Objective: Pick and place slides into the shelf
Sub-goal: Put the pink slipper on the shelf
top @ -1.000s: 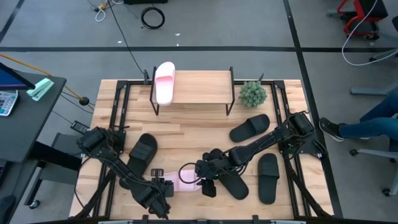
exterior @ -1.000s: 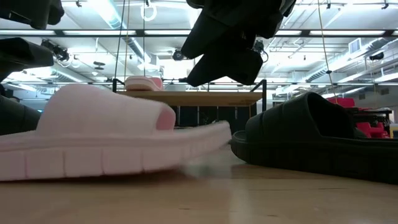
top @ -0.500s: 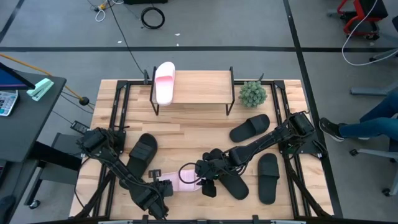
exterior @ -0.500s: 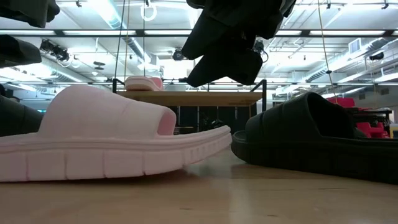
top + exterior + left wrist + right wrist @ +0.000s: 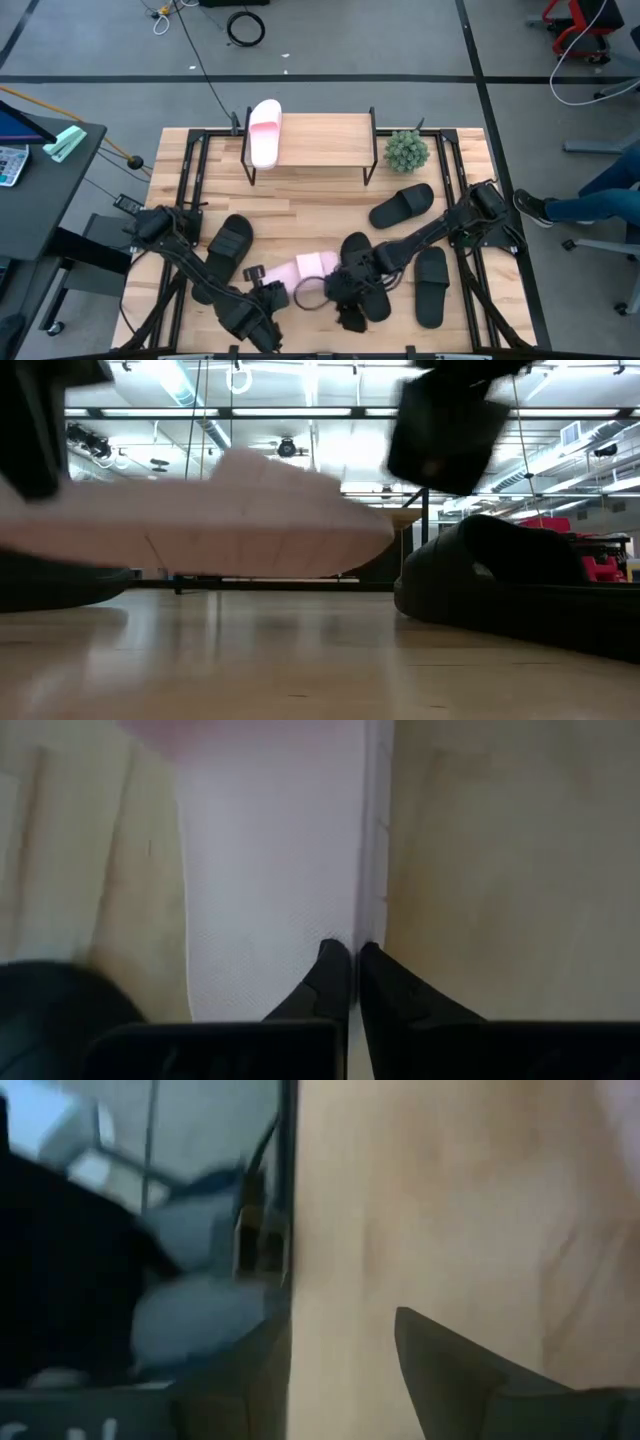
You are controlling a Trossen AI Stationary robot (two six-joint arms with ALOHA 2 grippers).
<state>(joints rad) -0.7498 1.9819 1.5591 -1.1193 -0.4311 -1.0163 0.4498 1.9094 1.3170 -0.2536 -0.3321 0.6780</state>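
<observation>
A pale pink slide (image 5: pixel 305 270) hangs lifted clear of the tabletop (image 5: pixel 300 215) near its front edge, pinched at the sole edge by the left hand (image 5: pixel 268 297). Just right, the right hand (image 5: pixel 352 318) hovers, fingers spread, empty. Far back, another pink slide (image 5: pixel 264 131) lies on the shelf (image 5: pixel 325 140).

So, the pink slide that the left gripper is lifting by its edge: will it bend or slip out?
The pink slide probably stays fairly flat: in the low view it hangs clear of the table without drooping. It is likely light, since the left gripper carries it by a thin pinch on the sole's rim. That narrow hold may let it swing or slip if moved fast.
</observation>
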